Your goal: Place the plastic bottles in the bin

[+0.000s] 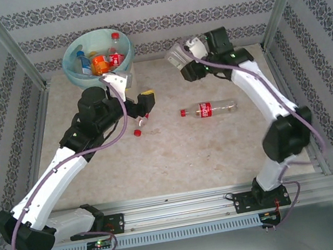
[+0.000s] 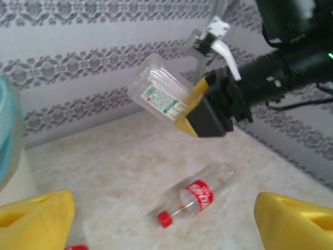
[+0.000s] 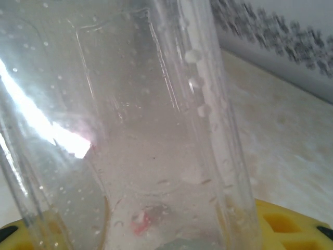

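Right tool pinches a clear, green-labelled bottle, held tilted above the far side of the worktop, well right of the bin. Several bottles sit inside the bin. A red-labelled cola bottle lies on its side mid-worktop. Left tool hovers just beside the bin, its yellow fingers spread wide.

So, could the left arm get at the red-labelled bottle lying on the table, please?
Probably yes: the left gripper stands open facing the red-labelled bottle, and nothing lies between them.
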